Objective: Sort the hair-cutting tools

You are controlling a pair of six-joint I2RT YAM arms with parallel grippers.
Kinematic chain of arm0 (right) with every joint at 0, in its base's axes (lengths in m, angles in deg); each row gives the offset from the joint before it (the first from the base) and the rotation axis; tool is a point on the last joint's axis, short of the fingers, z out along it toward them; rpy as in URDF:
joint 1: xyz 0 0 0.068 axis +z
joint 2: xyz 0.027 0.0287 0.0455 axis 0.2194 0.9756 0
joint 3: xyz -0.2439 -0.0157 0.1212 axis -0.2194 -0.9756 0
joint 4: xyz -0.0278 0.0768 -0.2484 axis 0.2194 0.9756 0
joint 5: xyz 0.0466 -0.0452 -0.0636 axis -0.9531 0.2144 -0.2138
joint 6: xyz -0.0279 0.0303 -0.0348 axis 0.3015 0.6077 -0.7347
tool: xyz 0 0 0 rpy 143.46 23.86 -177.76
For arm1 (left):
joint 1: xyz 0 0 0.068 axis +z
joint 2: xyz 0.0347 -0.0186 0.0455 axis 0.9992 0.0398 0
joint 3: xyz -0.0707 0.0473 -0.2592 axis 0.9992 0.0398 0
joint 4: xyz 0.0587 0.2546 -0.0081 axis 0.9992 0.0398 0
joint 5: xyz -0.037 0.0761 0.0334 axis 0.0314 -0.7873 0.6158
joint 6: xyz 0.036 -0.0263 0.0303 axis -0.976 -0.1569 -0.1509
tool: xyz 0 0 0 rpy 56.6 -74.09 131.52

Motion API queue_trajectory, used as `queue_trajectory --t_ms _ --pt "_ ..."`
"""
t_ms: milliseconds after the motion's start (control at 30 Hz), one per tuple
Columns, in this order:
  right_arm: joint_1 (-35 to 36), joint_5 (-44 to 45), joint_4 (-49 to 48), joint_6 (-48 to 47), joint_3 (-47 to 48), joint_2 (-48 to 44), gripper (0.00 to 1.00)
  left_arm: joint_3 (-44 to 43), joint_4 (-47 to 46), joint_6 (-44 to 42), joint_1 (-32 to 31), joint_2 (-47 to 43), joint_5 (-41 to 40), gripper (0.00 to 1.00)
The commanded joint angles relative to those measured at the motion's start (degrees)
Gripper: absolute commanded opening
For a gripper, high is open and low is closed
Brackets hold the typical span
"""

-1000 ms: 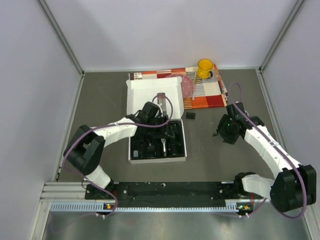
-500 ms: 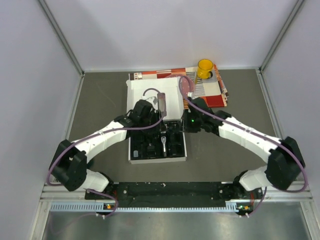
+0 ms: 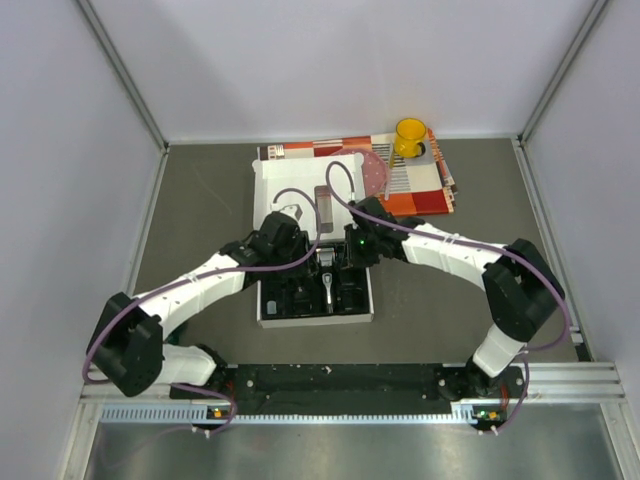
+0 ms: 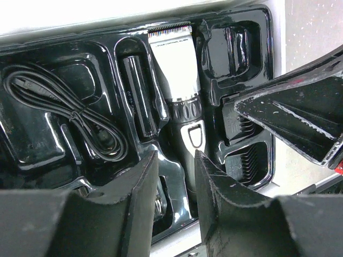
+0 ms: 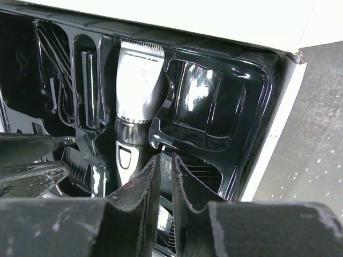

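Moved since earlier: right claw (image 5: 165,160) has swung from the right side of the desk (image 3: 200,200) to over the black tray (image 5: 214,101); now almost clenched, nothing seen between.
Left claw (image 4: 176,160): narrowed, part released, gap empty, alongside.
Clipper (image 4: 174,64): seated in the tray's centre slot, blade toward the white box lid (image 3: 290,172).
Cord (image 4: 64,107): coiled, left compartment.

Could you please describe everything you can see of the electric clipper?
The clipper lies flat in the middle slot of the black moulded tray, toothed blade at the far end. Its head is brushed silver with small print, then a ribbed black collar and a dark handle with a silver-rimmed switch. Its lower end is hidden.
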Motion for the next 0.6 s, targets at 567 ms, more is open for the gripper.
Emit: queue_trajectory --t_ms 567 --pt "3.31 5.54 -4.73 -4.48 0.42 -7.48 0.13 1.01 -0.76 -1.0 0.08 -0.67 -0.76 0.38"
